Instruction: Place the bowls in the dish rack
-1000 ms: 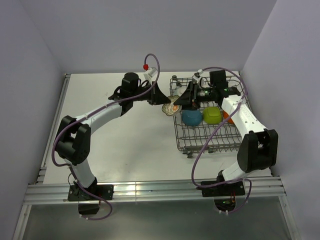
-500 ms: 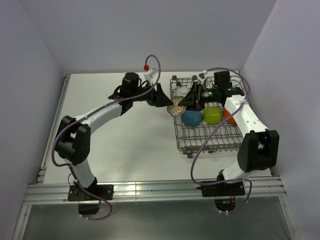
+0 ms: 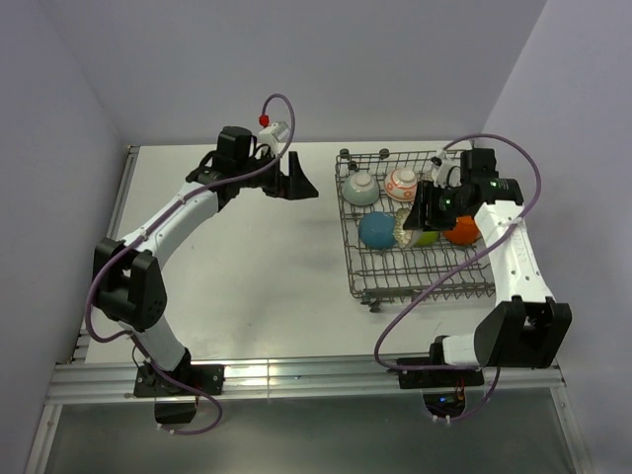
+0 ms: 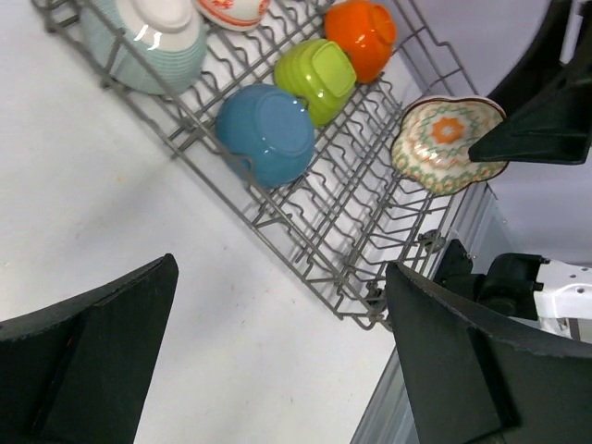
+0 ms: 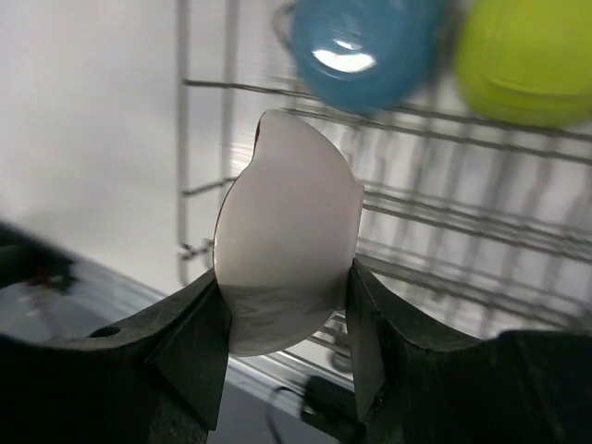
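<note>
From above, you see the dish rack (image 3: 395, 269) at 3 o'clock, the right gripper (image 3: 419, 212) over it. In the left wrist view, your left gripper (image 4: 282, 268) gapes wide and empty; the floral bowl (image 4: 442, 143) hangs at 2 o'clock above the rack. In the right wrist view, the right fingers (image 5: 190, 342) clamp that bowl edge-on.

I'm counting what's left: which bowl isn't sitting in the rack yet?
The scalloped floral bowl, clamped between the fingers of the right gripper over the rack. The other five, like the blue one, sit among its tines.
</note>
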`<act>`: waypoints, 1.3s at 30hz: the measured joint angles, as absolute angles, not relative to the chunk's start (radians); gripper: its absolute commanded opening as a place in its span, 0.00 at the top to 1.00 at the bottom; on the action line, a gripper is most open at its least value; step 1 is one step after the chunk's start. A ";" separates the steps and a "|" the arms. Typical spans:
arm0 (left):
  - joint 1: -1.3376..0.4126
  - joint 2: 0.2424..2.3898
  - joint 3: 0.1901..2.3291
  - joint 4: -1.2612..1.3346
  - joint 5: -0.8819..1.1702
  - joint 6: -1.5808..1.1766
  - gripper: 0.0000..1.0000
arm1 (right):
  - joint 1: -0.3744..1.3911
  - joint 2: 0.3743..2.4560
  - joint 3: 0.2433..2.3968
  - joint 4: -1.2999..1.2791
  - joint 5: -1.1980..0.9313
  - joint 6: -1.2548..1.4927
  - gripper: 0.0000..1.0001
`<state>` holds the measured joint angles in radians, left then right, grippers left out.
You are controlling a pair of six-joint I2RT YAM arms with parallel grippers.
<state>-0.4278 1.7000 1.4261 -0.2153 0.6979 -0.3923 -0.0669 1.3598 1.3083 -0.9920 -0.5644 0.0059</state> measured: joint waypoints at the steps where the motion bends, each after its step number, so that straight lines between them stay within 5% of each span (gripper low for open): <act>1: -0.425 1.700 1.448 -0.252 0.685 -0.378 0.00 | -0.072 1.347 1.306 -1.006 -0.526 -0.017 1.00; 19: -0.404 1.697 1.474 -0.444 0.452 -0.326 0.01 | -0.102 1.333 1.176 -1.016 0.118 -0.201 1.00; 39: -0.394 1.668 1.427 -0.432 0.419 -0.326 0.01 | -0.051 1.479 1.041 -0.849 0.386 -0.218 1.00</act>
